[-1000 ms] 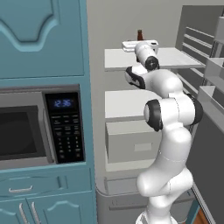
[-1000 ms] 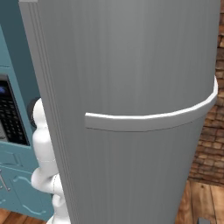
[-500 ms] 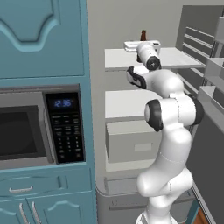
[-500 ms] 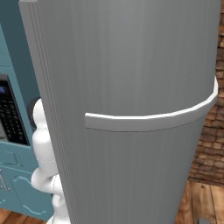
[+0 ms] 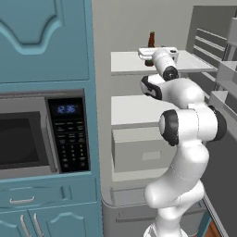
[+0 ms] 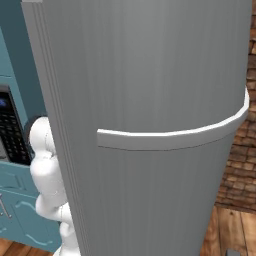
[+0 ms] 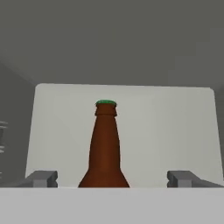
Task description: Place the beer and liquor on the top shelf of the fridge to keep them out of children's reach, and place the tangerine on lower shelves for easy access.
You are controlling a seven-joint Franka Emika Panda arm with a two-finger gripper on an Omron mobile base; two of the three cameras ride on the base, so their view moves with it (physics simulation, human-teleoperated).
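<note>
The beer (image 7: 104,148), a brown bottle with a green cap, stands upright on the white top shelf (image 7: 175,131) of the fridge (image 6: 150,90). My gripper (image 7: 113,179) is open, with one fingertip on each side of the bottle's lower body and a clear gap to both. In the left base view the beer (image 5: 151,40) rises just behind the hand, and the gripper (image 5: 152,54) reaches in over the top shelf (image 5: 124,62). The liquor and the tangerine are out of view.
A lower shelf (image 5: 132,110) and a white drawer box (image 5: 139,149) sit below the arm. Ribbed door racks (image 5: 224,76) stand at the right. A microwave (image 5: 28,134) is set in teal cabinets (image 5: 44,41) on the left. The fridge's grey door takes up most of the right base view.
</note>
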